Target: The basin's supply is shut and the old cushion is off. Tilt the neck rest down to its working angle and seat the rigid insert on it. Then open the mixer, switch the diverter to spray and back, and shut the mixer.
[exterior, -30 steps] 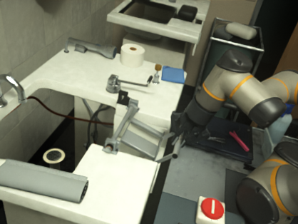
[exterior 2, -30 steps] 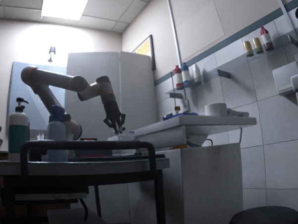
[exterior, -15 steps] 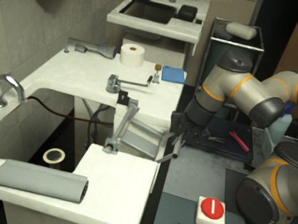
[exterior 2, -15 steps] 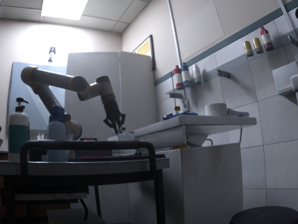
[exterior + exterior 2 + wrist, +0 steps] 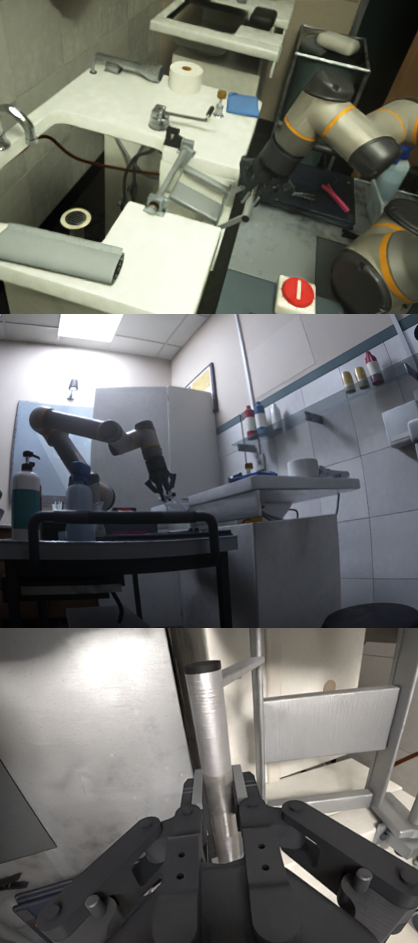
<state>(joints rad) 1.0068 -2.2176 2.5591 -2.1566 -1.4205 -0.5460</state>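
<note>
The neck rest's round metal handle bar [image 5: 213,743] is gripped between the fingers of my closed gripper [image 5: 217,782], at the front gap of the basin. The neck rest [image 5: 192,187] is a grey plate in a metal frame, tilted down toward me from its hinge on the counter. The rigid insert [image 5: 60,252], a long grey curved piece, lies on the white ledge at lower left. The mixer [image 5: 159,118] with its long lever sits on the counter behind the rest. The gripper [image 5: 248,192] is at the rest's outer end [image 5: 166,496].
The white basin counter [image 5: 130,107] carries a paper roll [image 5: 185,77], a hand spray [image 5: 132,67] and a blue cloth [image 5: 243,105]. A tray with a red tool [image 5: 335,197] sits under my arm. A red button box [image 5: 296,294] stands at the front.
</note>
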